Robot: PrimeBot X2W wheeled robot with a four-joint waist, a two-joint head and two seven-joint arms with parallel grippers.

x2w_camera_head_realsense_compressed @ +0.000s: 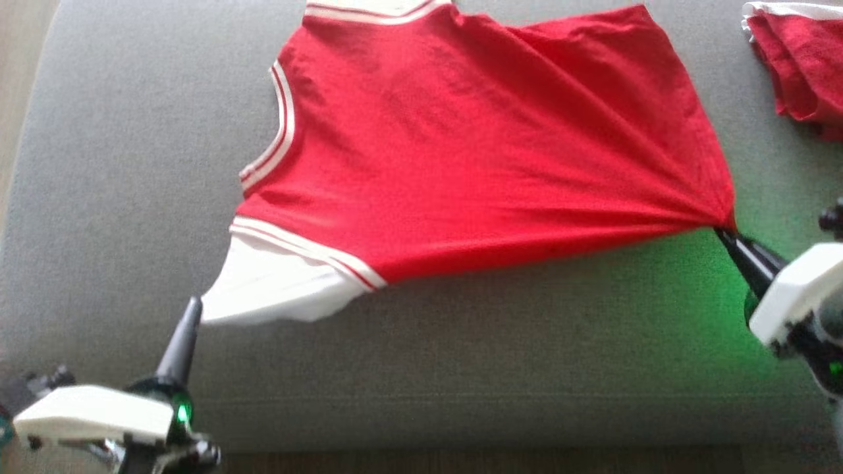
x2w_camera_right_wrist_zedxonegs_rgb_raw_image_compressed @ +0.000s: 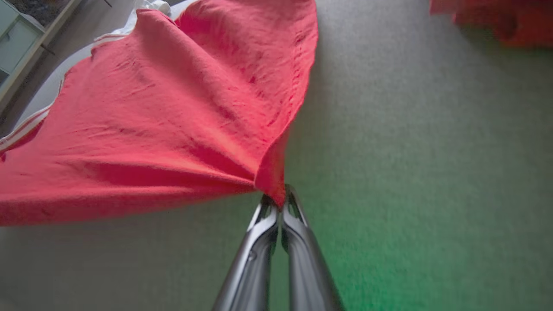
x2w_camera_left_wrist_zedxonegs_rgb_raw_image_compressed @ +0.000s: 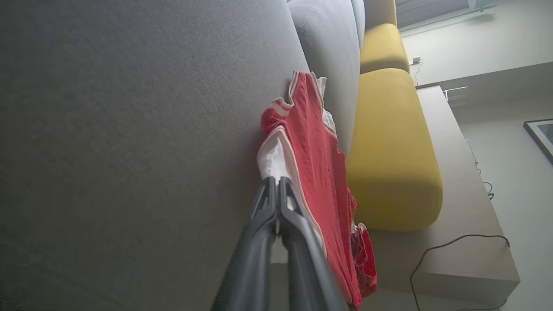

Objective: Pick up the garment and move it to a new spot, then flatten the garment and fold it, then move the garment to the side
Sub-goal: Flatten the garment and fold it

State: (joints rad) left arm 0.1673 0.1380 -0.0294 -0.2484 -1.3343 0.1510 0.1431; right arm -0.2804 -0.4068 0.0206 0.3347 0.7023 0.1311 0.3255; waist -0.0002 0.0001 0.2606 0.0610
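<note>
- Garment [x2w_camera_head_realsense_compressed: 461,151] lies spread on grey sofa seat [x2w_camera_head_realsense_compressed: 118,164], red side up. White-trimmed armhole edge is at far side, neck trim faces robot's left.
- L hand [x2w_camera_head_realsense_compressed: 195,304]: fingers pressed together, pinching tip of white panel at near-left corner. Wrist view confirms cloth between the tips [x2w_camera_left_wrist_zedxonegs_rgb_raw_image_compressed: 276,183].
- R hand [x2w_camera_head_realsense_compressed: 723,232]: also closed, pinching near-right red corner, w/ creases fanning out from that grip [x2w_camera_right_wrist_zedxonegs_rgb_raw_image_compressed: 281,201].
- Key relation: whole body of garment lies beyond both hands, away from robot. Held edge runs across head view, L to R, R corner a bit farther out than L.
- Judgement: flattening step. Next move prob. R hand letting go of its corner, since cloth is already taut on R, slacker by L.
- Second red cloth [x2w_camera_head_realsense_compressed: 797,66] sits far R, well apart.
</note>
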